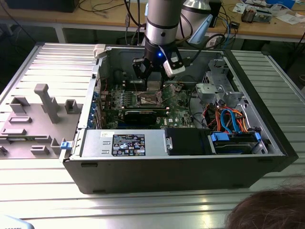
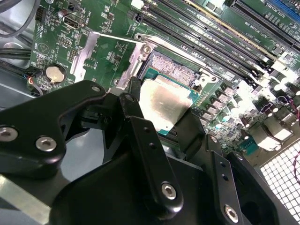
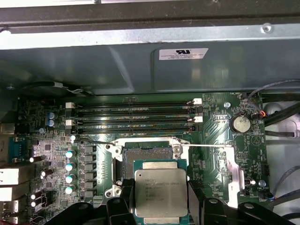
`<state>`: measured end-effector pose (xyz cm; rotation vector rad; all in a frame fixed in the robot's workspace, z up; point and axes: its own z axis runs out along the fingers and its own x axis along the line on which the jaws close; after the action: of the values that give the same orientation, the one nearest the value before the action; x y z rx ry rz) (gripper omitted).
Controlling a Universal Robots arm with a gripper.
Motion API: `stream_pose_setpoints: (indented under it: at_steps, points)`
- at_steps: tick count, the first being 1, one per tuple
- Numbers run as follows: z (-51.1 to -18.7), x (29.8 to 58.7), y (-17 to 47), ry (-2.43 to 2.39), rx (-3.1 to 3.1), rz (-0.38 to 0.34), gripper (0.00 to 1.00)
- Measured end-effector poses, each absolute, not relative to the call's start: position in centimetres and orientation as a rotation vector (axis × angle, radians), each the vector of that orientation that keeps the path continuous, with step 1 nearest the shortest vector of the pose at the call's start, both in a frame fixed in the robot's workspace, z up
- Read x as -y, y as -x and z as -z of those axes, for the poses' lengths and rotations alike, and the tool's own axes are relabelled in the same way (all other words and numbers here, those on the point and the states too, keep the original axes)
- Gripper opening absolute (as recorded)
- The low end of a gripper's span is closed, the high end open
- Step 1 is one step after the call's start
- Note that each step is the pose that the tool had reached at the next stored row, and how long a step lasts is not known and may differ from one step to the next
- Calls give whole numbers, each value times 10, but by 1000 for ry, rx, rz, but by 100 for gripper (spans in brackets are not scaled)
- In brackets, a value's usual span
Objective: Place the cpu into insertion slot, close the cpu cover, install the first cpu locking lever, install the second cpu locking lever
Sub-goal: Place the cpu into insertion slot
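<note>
The cpu is a flat silvery square chip. My gripper is shut on it, with a black finger on each of two opposite edges. In the second wrist view the cpu hangs tilted just above the insertion slot, held by the gripper. Part of the dark insertion slot shows beyond the chip, ringed by its silver rim. The cpu cover is swung open and lies beside the socket; it appears as the silver cpu cover. In the exterior view the gripper hovers over the insertion slot inside the case.
Long black memory slots run beside the socket. Thin wire levers stand free at the socket's edge. The open computer case walls the board in. A grey fixture tray lies at the exterior view's left. A person's hair shows nearby.
</note>
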<state>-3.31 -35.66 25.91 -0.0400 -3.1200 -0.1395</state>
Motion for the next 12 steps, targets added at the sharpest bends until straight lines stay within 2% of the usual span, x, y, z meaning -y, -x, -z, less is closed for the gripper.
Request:
stream_pose_setpoints:
  at_steps: [12]
  points:
    - [-257,357,33,40,3120,140,55]
